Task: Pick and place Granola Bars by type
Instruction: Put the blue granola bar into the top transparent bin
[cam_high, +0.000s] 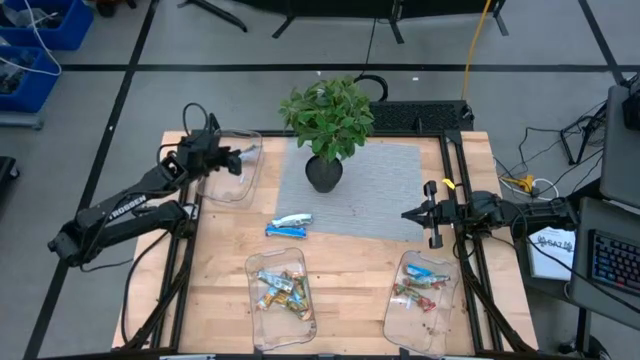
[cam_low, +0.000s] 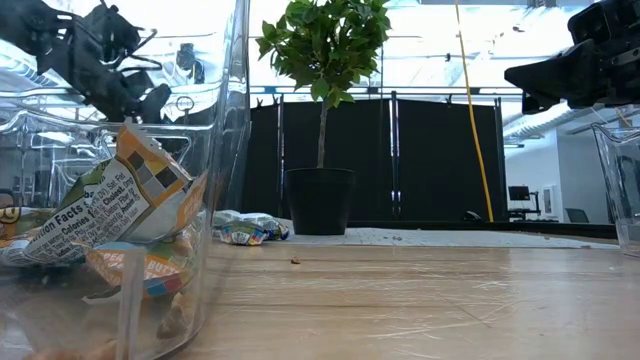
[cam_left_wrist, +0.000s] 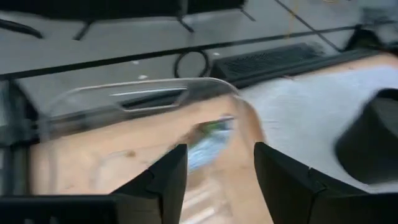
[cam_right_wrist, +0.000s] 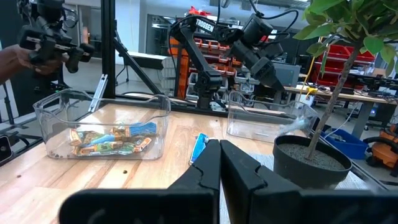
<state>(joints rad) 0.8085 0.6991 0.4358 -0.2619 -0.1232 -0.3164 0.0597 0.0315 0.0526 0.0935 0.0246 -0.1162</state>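
Sorting granola bars on the wooden surface (cam_high: 350, 290)

We see the left gripper (cam_high: 240, 155) over the far tray (cam_high: 232, 185), fingers parted above a blue-white bar (cam_left_wrist: 208, 142); right gripper (cam_high: 408, 213) closed, empty.

We note two matte black, jointed metal arms. The left arm (cam_high: 125, 210) carries white "ROSSEN" lettering along its long link; the right wrist view shows "TROSSEN" on that link. The right arm (cam_high: 520, 212) is equally dark, with black cabling trailing behind it. Each wrist ends in two black, angular, wedge-shaped fingers (cam_left_wrist: 165, 180).
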